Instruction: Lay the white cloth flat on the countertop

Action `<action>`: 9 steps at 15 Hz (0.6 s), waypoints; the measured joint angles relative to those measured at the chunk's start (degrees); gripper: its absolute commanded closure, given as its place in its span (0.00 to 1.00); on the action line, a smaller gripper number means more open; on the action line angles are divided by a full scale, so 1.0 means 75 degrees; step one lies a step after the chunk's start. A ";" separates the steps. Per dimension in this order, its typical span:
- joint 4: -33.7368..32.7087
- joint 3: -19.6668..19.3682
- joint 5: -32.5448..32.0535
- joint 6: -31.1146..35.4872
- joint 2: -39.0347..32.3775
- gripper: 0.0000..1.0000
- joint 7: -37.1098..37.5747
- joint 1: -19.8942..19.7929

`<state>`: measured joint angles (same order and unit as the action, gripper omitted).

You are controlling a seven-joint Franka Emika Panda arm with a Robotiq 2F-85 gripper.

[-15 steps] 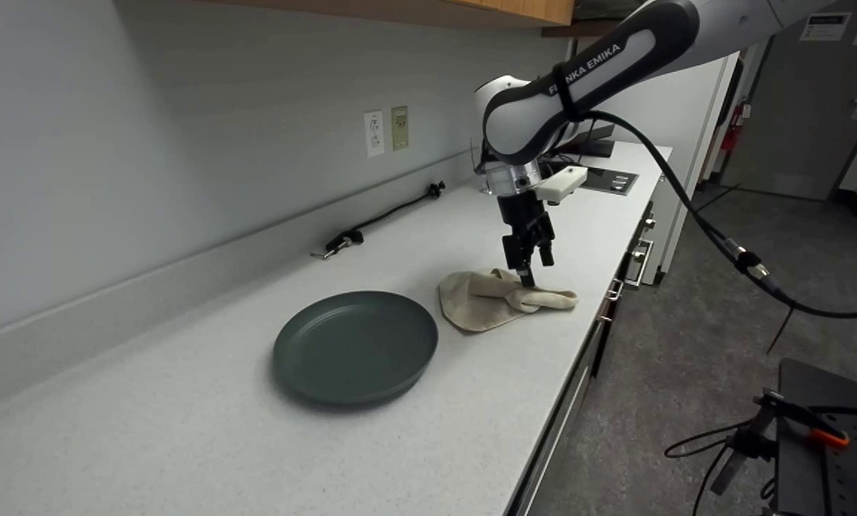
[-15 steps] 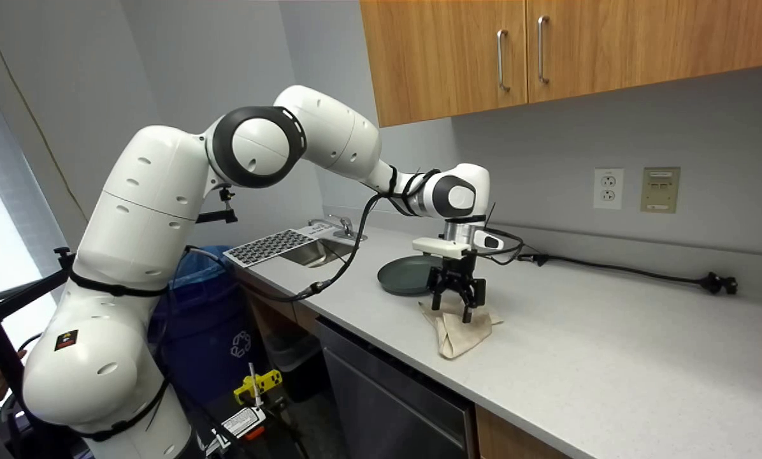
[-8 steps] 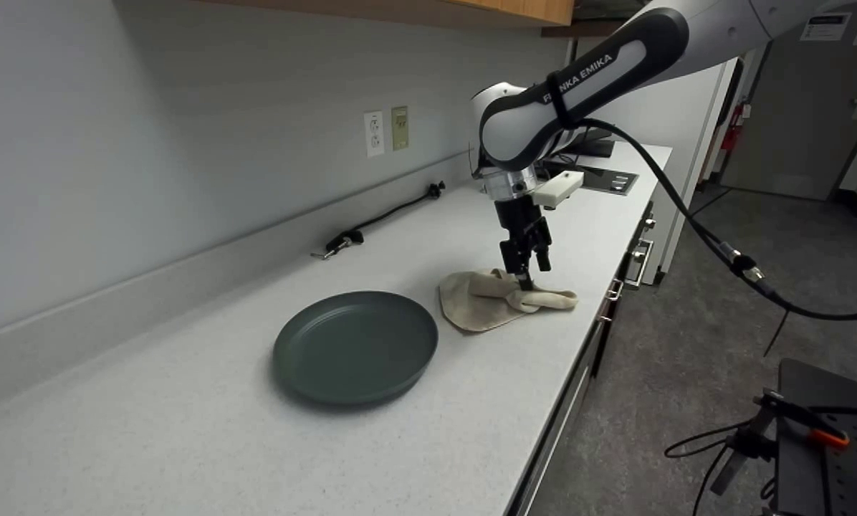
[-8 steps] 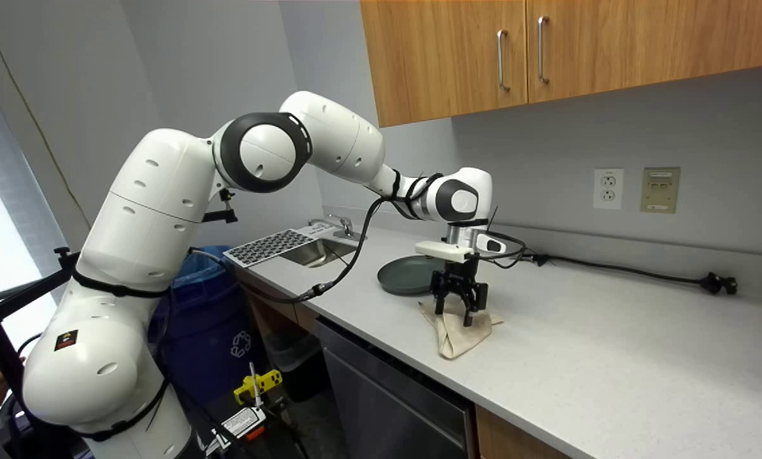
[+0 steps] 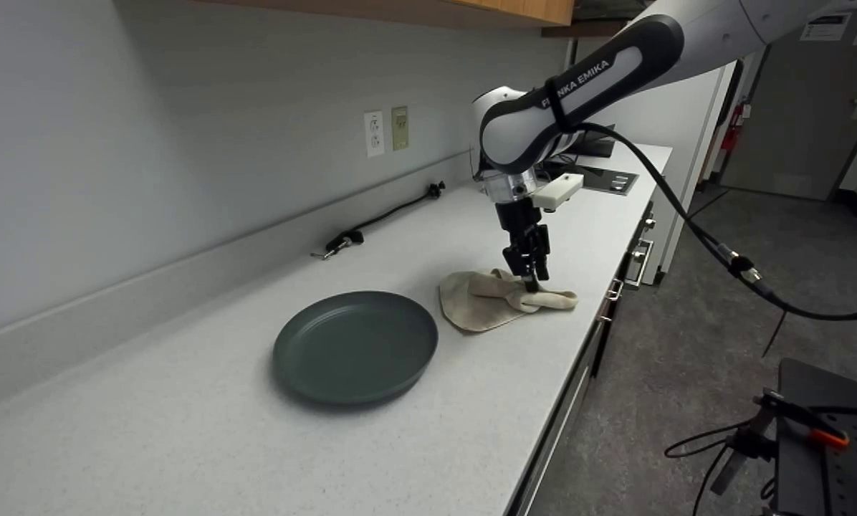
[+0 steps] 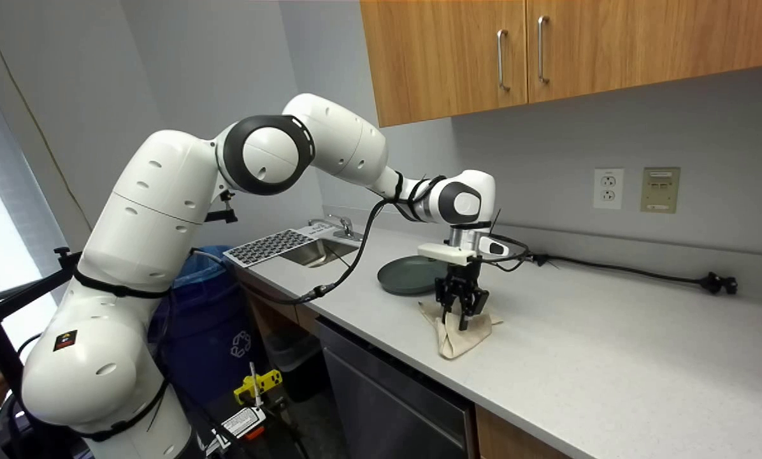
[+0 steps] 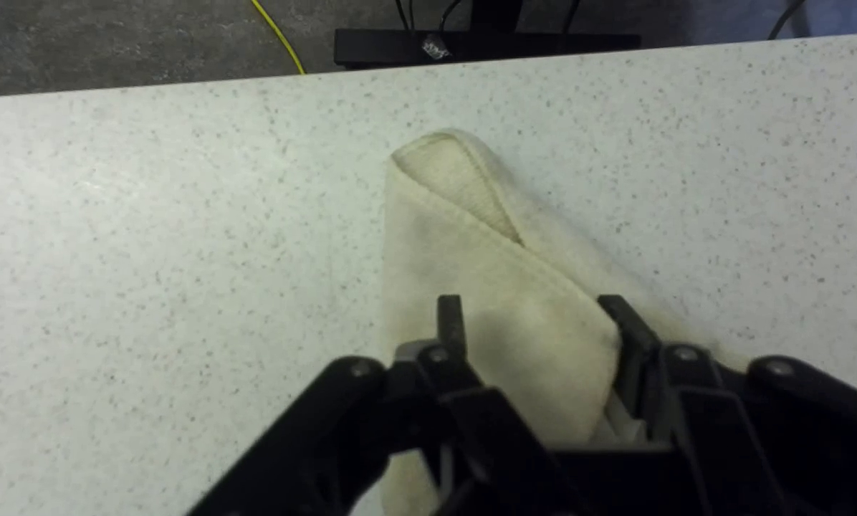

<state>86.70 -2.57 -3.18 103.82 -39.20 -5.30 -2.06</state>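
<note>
The white cloth (image 5: 475, 304) lies bunched on the countertop (image 5: 256, 444), with a fold or roll across the side nearer the front edge. In the wrist view, one flap of the cloth (image 7: 464, 265) is turned over and its corner forms a small open loop. My gripper (image 7: 529, 308) points down over it, partly closed but with a wide gap between its fingers. Cloth shows in that gap, and the right finger (image 7: 633, 330) is at the flap's edge. In an exterior view the fingertips of the gripper (image 6: 454, 322) reach down to the cloth; whether they press on it I cannot tell.
A dark grey-green plate (image 5: 357, 347) sits close beside the cloth. Along the backsplash runs a black cable with a clamp (image 5: 346, 240). The sink (image 6: 317, 254) is at the far end, and wooden cabinets (image 6: 445, 57) hang above the counter.
My gripper has come down a little, and its fingers have drawn closer together over the cloth. The cloth and plate look unmoved.
</note>
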 measured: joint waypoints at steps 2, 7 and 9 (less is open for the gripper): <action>-0.0013 -0.0002 0.0000 0.0000 -0.0028 0.94 0.0000 -0.0004; -0.0055 -0.0038 0.0000 0.0000 -0.0036 0.99 0.0021 -0.0029; -0.0096 -0.0091 -0.0002 -0.0001 -0.0019 0.99 0.0039 -0.0054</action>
<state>85.98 -3.24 -3.19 103.82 -39.34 -5.01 -2.46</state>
